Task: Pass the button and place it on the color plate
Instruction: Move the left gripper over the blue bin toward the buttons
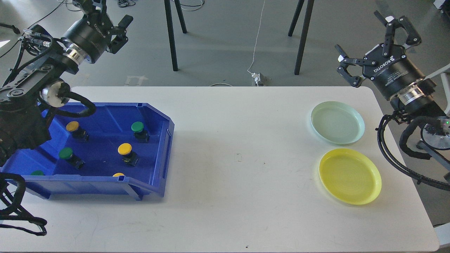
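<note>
Several push buttons with yellow or green caps lie in a blue bin (160,147) at the table's left, among them a yellow button (124,149) and a green button (137,127). A pale green plate (337,135) and a yellow plate (349,191) sit bare at the right. My left gripper (109,12) hangs open and holding nothing, high beyond the table's far edge, behind the bin, partly cut off by the top edge. Beyond the table's far right corner, above the green plate, my right gripper (364,38) is open and holds nothing.
The white table (239,158) lies between the bin and the plates. Black tripod legs (170,35) and a white power cable (256,52) stand on the floor behind the table. Cable loops hang from both arms near the table's side edges.
</note>
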Controlling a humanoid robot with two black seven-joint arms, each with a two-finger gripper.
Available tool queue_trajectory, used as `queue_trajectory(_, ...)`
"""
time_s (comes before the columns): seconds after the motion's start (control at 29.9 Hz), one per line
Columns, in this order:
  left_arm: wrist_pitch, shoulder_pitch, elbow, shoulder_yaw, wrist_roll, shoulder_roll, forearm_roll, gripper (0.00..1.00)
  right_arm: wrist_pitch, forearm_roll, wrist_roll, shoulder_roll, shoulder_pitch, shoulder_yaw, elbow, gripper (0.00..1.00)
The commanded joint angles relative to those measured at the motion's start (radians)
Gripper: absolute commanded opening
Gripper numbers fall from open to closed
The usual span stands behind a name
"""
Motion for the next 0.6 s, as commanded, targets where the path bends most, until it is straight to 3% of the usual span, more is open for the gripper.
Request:
queue_trajectory(0.0, 0.000, 0.008, 0.002, 0.002, 0.000, -0.005, 0.000, 1.00, -0.004, 0.000, 0.027, 0.001, -0.002, 0.000, 0.000, 0.99)
queue_trajectory(0.33, 0.000, 0.029, -0.027, -0.099, 0.000, -0.017, -0.113, 1.00, -0.039, 0.000, 0.034, 0.008, -0.002, 0.000, 0.003, 0.99)
queue_trajectory(0.5, 0.000, 0.193, -0.289, -0.355, 0.000, -0.005, -0.196, 1.00, -0.068, 0.005, 0.036, 0.011, -0.029, 0.001, 0.008, 0.99)
queue_trajectory(0.57, 0.000, 0.231, -0.393, -0.386, 0.000, 0.035, -0.190, 1.00, -0.068, 0.003, 0.037, 0.011, -0.040, 0.001, 0.008, 0.99)
